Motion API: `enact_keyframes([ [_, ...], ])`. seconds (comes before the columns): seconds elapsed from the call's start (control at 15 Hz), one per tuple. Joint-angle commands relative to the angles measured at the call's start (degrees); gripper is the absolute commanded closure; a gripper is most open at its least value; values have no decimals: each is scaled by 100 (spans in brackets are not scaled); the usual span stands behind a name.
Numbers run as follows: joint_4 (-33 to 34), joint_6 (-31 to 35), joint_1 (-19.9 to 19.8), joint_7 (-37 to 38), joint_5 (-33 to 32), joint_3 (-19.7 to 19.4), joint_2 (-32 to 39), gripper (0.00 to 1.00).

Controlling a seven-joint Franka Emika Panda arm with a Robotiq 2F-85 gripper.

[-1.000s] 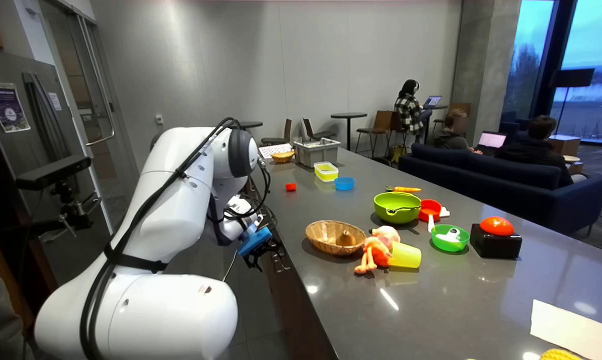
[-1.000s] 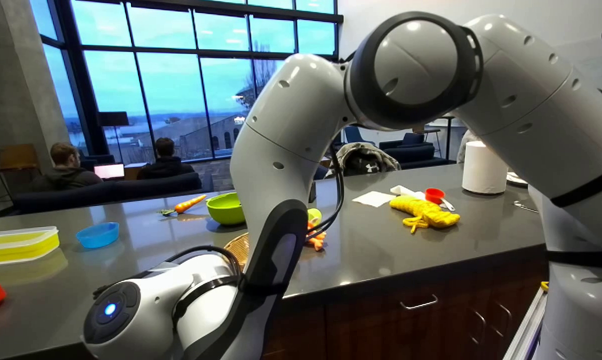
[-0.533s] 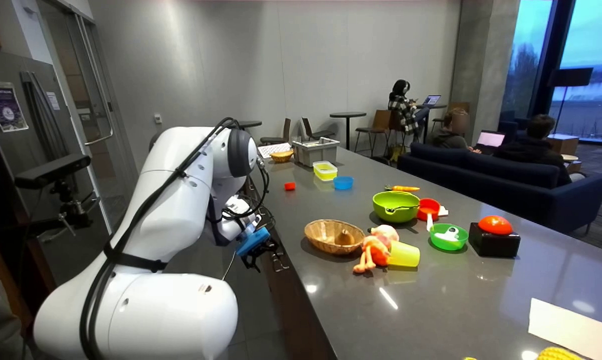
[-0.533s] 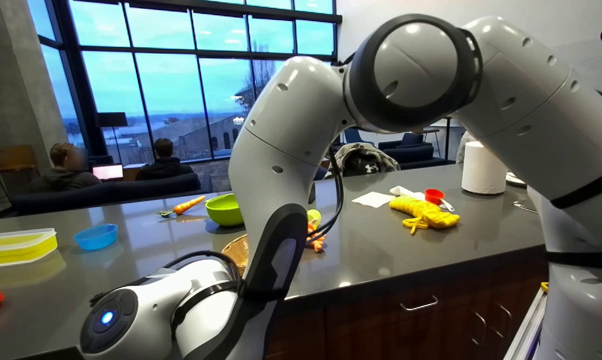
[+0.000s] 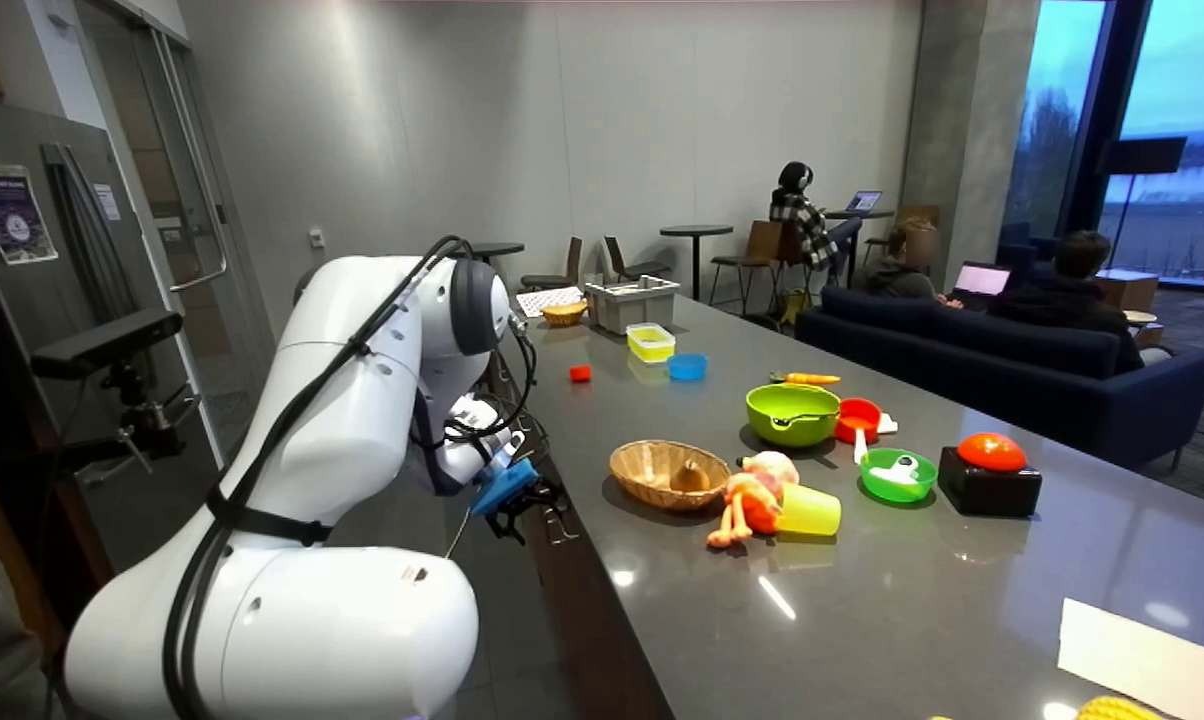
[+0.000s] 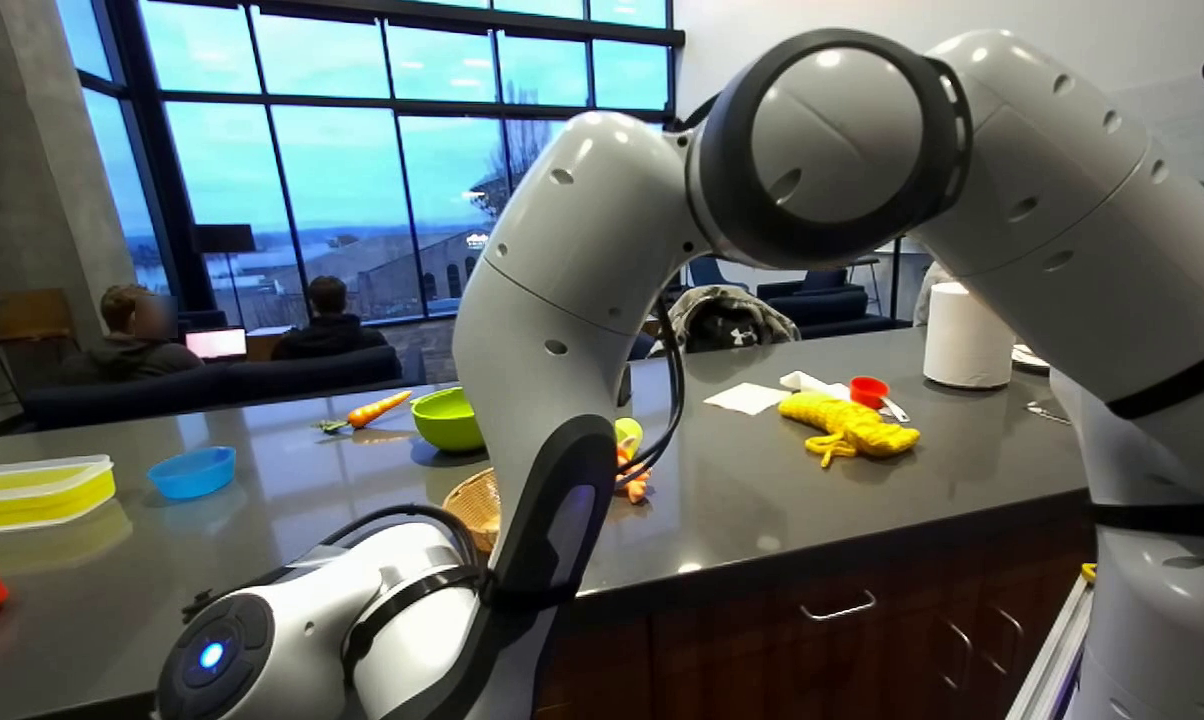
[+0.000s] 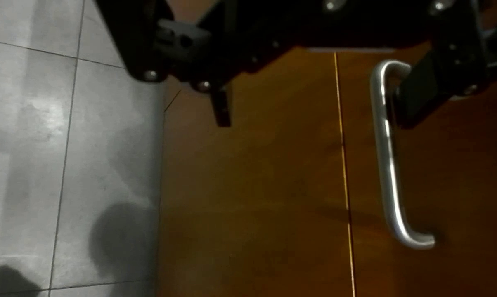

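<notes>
While the gripper (image 7: 316,117) is spread wide with nothing pinched, the metal bar handle (image 7: 386,156) is seen between its fingers in the wrist view, just beside one of them; whether it is touched cannot be told. The handle is mounted on the wooden cabinet front (image 7: 463,185), near the bright seam (image 7: 344,173) at its edge, below the long edge of the counter (image 5: 862,620). Alignment appears to be the step in hand; centring of the bar between both fingers seems called for next.
</notes>
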Motion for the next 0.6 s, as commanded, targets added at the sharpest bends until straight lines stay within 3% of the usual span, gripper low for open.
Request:
enact_keyframes([
  [0.0, 56, -391, 380, 821, -532, -416, -28, 0],
  [0.53, 198, -808, 298, 1802, -1296, -313, 289, 0],
])
